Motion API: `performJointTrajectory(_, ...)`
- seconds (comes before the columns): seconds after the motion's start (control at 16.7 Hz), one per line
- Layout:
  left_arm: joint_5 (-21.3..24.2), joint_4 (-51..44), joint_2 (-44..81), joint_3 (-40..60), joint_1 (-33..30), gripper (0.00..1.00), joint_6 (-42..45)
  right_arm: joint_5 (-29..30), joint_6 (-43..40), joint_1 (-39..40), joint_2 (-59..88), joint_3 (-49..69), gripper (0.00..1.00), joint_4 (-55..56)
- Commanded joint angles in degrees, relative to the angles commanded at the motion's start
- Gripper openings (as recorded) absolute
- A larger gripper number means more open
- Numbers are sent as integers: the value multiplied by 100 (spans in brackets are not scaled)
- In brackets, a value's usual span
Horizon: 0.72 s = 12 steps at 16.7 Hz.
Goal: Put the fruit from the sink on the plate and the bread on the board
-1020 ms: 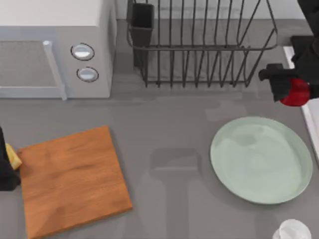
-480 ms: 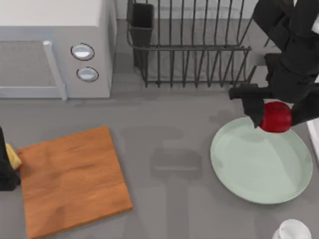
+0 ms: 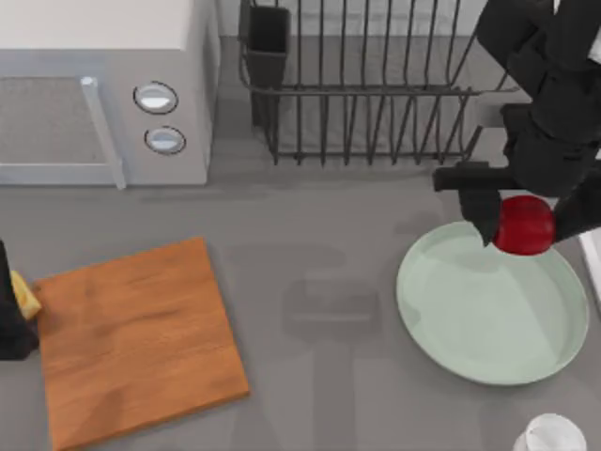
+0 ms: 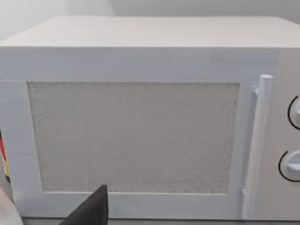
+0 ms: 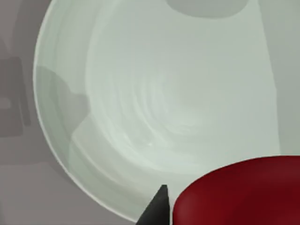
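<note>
My right gripper [image 3: 526, 222] is shut on the glossy red fruit [image 3: 523, 225] and holds it above the far rim of the mint-green plate [image 3: 488, 310]. In the right wrist view the fruit [image 5: 243, 192] hangs over the plate [image 5: 154, 103], with one dark fingertip [image 5: 157, 206] beside it. The sink's white rim [image 3: 593, 258] shows at the table's right edge. The wooden board [image 3: 136, 338] lies flat at the front left. The bread [image 3: 24, 299] sits at the board's left edge, against my left arm [image 3: 9, 329]. A dark fingertip [image 4: 91, 208] faces the microwave in the left wrist view.
A white microwave [image 3: 103, 94] stands at the back left, its door [image 4: 136, 136] close before the left wrist camera. A black wire dish rack [image 3: 376, 85] stands at the back centre. A small clear glass [image 3: 554, 437] is at the front right corner.
My right gripper has carried the fruit leftward and forward from beside the sink rim to above the plate's far edge. It barely shifted in the last half second. The left arm has stayed still.
</note>
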Motion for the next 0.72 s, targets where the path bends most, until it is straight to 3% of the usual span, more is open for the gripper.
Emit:
performJointTrajectory(0.66, 0, 0, 0, 0, 0, 100, 0, 0, 0, 0, 0, 0, 98, 0)
performJointTrajectory(0.72, 0, 0, 0, 0, 0, 100, 0, 0, 0, 0, 0, 0, 100, 0)
